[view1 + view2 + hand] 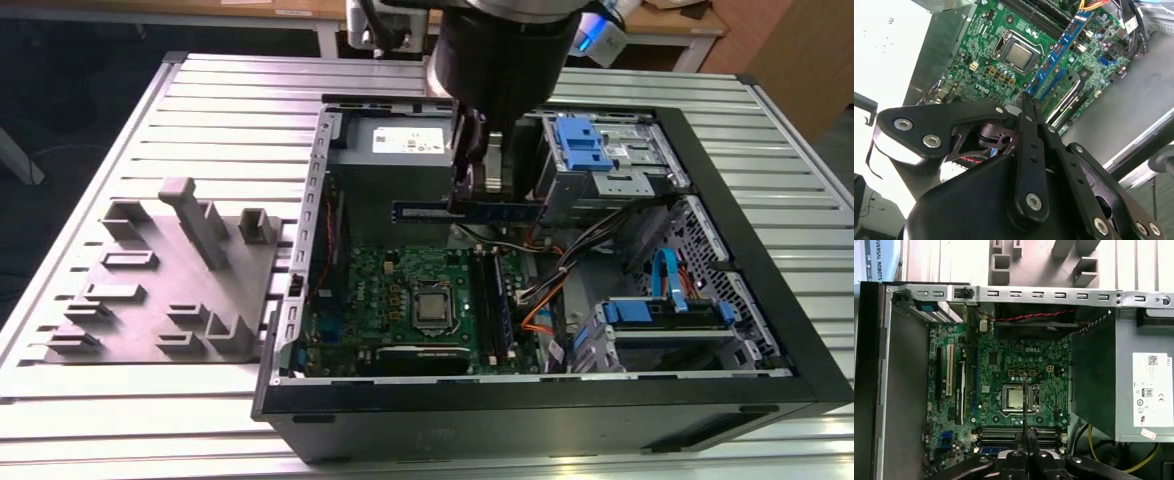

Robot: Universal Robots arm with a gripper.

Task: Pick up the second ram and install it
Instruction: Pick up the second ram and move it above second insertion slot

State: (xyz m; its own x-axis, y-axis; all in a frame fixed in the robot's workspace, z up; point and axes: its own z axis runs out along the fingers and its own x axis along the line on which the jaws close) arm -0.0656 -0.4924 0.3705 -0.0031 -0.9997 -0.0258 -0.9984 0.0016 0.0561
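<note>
Exterior view, from its left: the grey holder tray (174,290) sits on the slatted table (240,90) beside the open computer case (534,400). Inside the case the motherboard (387,300) lies flat, with the CPU (431,308) next to the long memory slots (489,300). Above the board, in front of the power supply (394,150), the gripper (470,205) hangs with its fingers clamped on the second ram (514,211), which is level and clear of everything below. The main risk, as I judge it, is misalignment. The stick lies across the exterior view while the slots run toward the camera, so a push down at this angle would land it on slot walls or the CPU. A narrow pinch on its upper edge could also let it tilt or slip under load. The cables (545,288) just to the exterior view's right of the slots could catch an end. In the second wrist view the second ram (1059,47) is a long, thin, flat strip, blue-green, with small dark chips in a row. In the first wrist view the second ram (1025,405) is a mere line over the CPU.
</note>
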